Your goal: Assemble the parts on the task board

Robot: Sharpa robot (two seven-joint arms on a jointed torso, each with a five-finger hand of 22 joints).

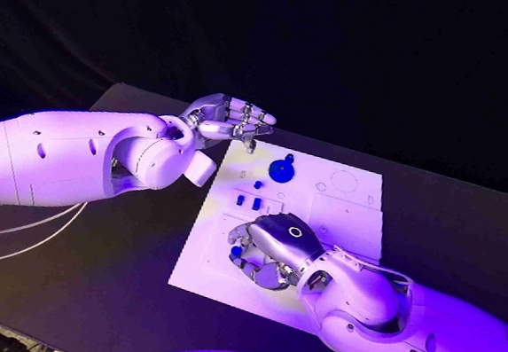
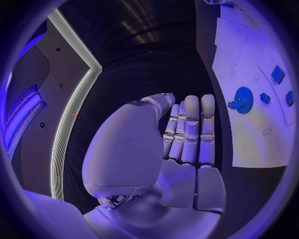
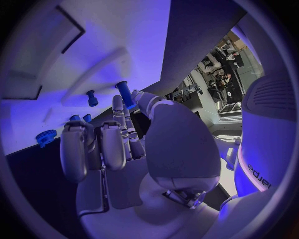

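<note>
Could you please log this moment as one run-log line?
left hand: empty, beside white task board | right hand: part open at blue peg over board | blue gear: on board

the task board (image 1: 350, 210) lay on the middle of the table (image 1: 479, 228). the left hand (image 1: 227, 121) hung just off the board's far left corner, its fingers (image 1: 257, 120) reaching toward that corner. just beyond those fingers, on the board's far part, sat a gear (image 1: 282, 170), with a small peg (image 2: 265, 98) beside it. several small parts (image 1: 249, 200) stood on the board between the two hands. the right hand (image 1: 272, 249) rested over the board's near left part, its fingers (image 1: 243, 233) toward the board's left edge, and a cylindrical part (image 3: 124, 93) stood at their tips.
</note>
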